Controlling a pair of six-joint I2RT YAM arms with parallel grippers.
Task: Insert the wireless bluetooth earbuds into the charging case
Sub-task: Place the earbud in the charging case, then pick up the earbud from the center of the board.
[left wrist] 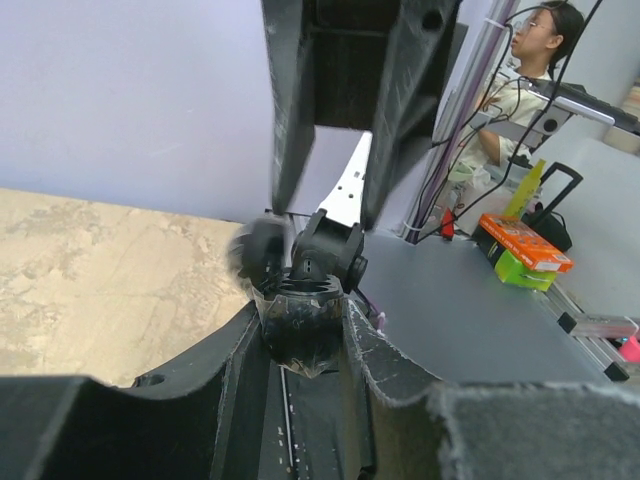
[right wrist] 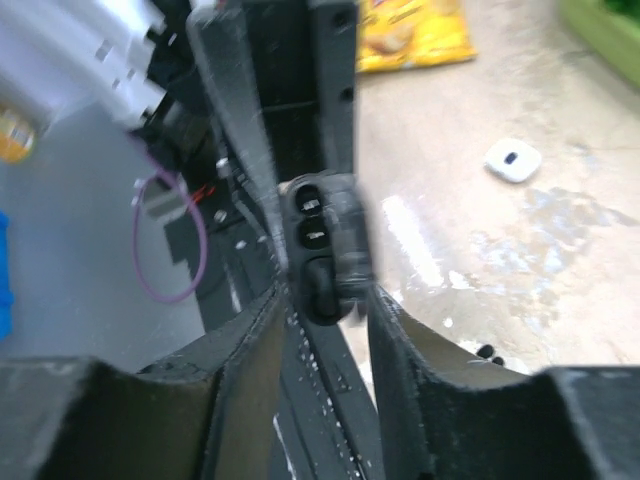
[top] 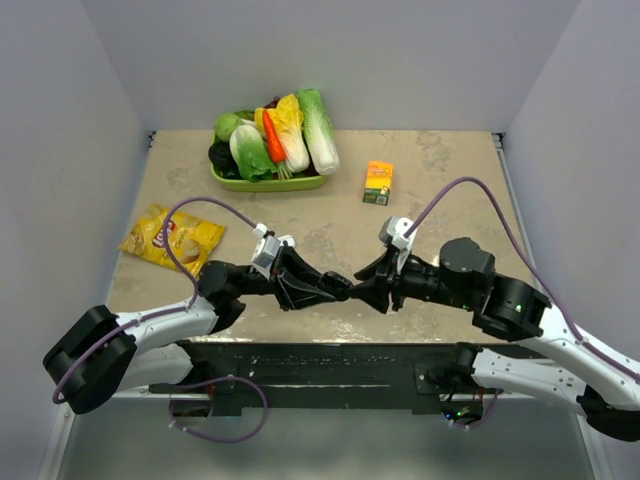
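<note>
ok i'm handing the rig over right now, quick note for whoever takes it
Grippers: the left gripper and the right gripper meet mid-table, and only the left looks shut on the black charging case. Its open face is toward the right wrist camera.
Earbuds: a small white piece, not one of them, lies on the table beyond the case. The tiny black bits low in the right wrist view may be the buds.
Done: the case is gripped and open.
Left: seat the loose buds. The view is too blurred to tell whether any is already in.
</note>
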